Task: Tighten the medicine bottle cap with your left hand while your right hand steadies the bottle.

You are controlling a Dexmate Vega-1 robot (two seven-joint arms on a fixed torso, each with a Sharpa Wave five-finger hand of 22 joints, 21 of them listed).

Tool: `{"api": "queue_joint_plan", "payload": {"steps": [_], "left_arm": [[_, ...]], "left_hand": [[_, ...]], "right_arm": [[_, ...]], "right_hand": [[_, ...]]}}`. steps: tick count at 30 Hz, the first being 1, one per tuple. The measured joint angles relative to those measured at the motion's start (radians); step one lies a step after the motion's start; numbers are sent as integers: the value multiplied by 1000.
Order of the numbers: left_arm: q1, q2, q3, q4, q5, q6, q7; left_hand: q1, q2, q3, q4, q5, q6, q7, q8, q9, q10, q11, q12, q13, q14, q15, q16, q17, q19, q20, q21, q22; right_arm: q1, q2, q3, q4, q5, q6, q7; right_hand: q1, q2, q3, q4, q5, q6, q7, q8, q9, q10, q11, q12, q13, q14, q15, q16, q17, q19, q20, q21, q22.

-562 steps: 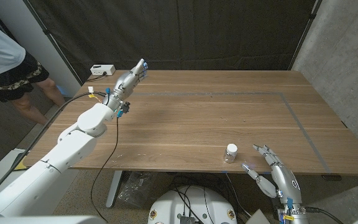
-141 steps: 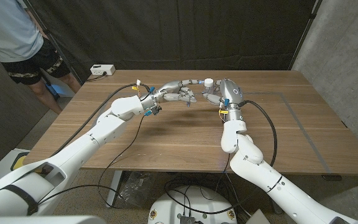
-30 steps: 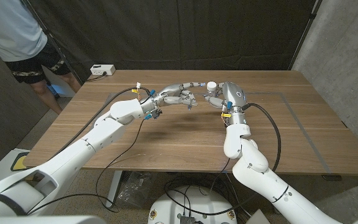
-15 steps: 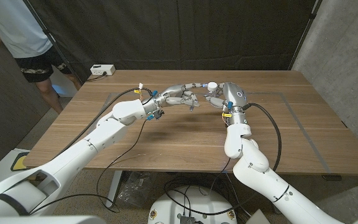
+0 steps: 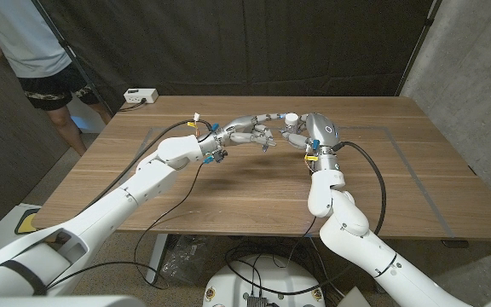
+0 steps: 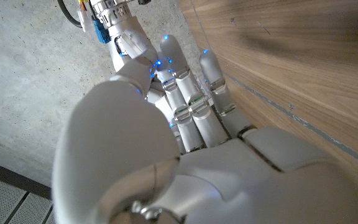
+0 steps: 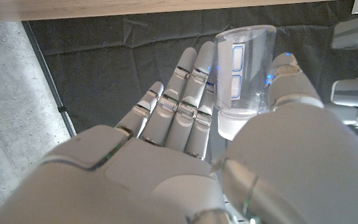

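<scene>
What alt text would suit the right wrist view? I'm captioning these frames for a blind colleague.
The robot's right hand, seen from behind, holds a clear medicine bottle with a white cap between thumb and fingers, against a black curtain. A strip of the wooden table and part of the left hand show at the picture's edges.

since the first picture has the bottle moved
Yes. The medicine bottle has gone from the table's near edge to mid-air over the far side of the table, held by the right hand.
</scene>
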State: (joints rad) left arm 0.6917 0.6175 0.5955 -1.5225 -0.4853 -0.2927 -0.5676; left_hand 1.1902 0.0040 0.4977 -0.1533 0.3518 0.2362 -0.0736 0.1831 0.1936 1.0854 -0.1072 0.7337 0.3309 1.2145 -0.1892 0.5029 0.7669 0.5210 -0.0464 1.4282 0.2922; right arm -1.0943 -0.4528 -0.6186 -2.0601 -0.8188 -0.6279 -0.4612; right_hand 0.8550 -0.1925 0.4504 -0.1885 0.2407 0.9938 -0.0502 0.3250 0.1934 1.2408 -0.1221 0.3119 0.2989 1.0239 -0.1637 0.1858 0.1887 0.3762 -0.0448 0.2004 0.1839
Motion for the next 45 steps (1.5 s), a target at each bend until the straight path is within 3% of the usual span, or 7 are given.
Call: {"api": "queue_joint_plan", "payload": {"steps": [45], "left_arm": [[-59,-37,34,52,24,-9,-72]], "left_hand": [[-3,-3,11,-2,-2,-10,3,5,2,0,0,2,0,5,5,-8,5,-11,0,48,-62]], "right_arm": [[-2,2,-24,-2,-21,1,4]], "right_hand": [[1,-1,3,-3,-10,4,-3,-2,-1,-4,-4,3,11,4,-1,0,-1,4,3,8,0]]}}
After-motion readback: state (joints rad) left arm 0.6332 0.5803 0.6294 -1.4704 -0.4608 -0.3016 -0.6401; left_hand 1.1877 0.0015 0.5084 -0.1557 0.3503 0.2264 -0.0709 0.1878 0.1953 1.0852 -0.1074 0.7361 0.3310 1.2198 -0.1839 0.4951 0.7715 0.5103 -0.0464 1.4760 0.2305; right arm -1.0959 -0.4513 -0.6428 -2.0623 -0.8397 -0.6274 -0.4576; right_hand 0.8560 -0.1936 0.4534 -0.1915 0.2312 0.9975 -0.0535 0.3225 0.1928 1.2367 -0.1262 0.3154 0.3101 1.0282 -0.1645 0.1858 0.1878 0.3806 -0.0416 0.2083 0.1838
